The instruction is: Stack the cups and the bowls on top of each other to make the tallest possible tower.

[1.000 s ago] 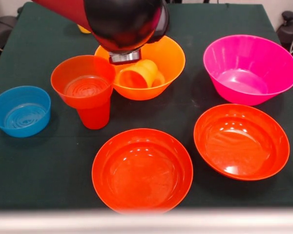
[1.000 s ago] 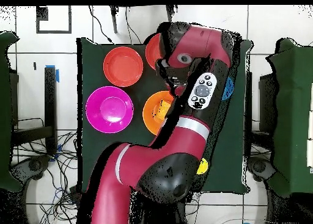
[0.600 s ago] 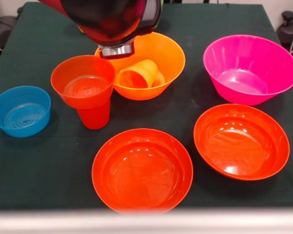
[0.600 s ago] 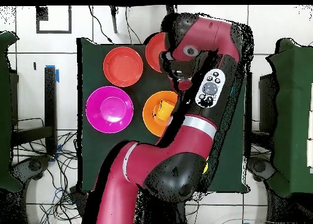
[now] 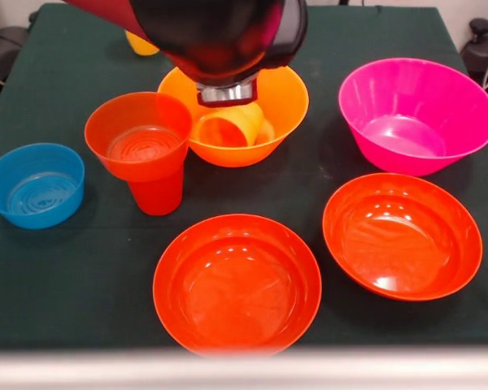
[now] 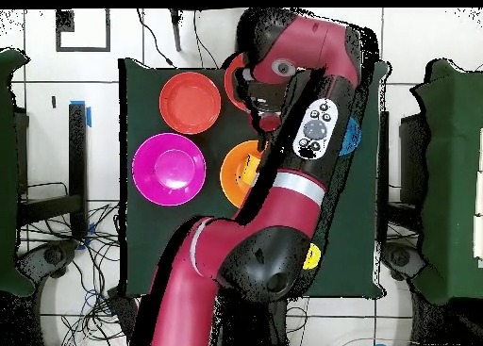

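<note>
A large orange bowl (image 5: pixel 278 106) holds a yellow-orange cup (image 5: pixel 232 123) lying on its side. To its left a small red-orange bowl (image 5: pixel 138 134) sits on an upright red-orange cup (image 5: pixel 156 193), a short tower. The small blue bowl (image 5: pixel 34 184) stands at the far left. The large magenta bowl (image 5: pixel 415 114) is at the right, and two wide red-orange bowls (image 5: pixel 237 283) (image 5: pixel 402 236) lie in front. A yellow cup (image 5: pixel 140 45) peeks out behind the arm. The arm's bulky black and red wrist (image 5: pixel 220 41) hangs over the orange bowl; the gripper itself is hidden.
From above, the arm (image 6: pixel 283 173) covers the table's middle. The magenta bowl (image 6: pixel 168 169), one red-orange bowl (image 6: pixel 190 102), part of the orange bowl (image 6: pixel 236 173) and the yellow cup (image 6: pixel 312 257) show around it. Dark green cloth (image 5: pixel 81 268) covers the table.
The arm's wrist swung left and then back right over the orange bowl in the front view. The cups and bowls have not moved.
</note>
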Available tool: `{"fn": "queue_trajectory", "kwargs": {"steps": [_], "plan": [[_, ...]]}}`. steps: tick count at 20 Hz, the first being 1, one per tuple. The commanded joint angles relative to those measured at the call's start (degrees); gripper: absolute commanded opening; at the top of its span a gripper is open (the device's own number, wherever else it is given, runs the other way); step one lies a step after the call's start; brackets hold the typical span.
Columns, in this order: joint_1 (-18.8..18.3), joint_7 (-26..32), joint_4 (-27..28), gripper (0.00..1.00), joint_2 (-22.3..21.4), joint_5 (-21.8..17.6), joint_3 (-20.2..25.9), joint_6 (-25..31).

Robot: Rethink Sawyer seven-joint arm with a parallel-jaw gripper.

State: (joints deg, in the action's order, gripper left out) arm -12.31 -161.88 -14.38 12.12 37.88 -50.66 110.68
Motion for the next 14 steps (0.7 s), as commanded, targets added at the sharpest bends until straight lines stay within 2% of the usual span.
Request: {"fn": "queue_trajectory", "kwargs": {"steps": [1, 4, 5, 6, 8, 14], "plan": [[0.3, -15.1, 1.5, 1.00, 2.3, 2.9, -1.0, 1.9], [-0.6, -13.5, 2.7, 1.00, 3.2, 4.3, -3.0, 1.1], [-0.8, -12.4, 2.9, 1.00, 3.5, 4.1, -3.6, 0.3], [-1.5, -8.6, 4.0, 1.00, 4.1, 2.5, -5.1, -2.1], [-1.7, -6.1, 3.8, 1.00, 4.3, 1.7, -5.7, -3.8], [-1.9, -5.2, 3.5, 1.00, 3.6, 2.0, -7.1, -2.9]]}}
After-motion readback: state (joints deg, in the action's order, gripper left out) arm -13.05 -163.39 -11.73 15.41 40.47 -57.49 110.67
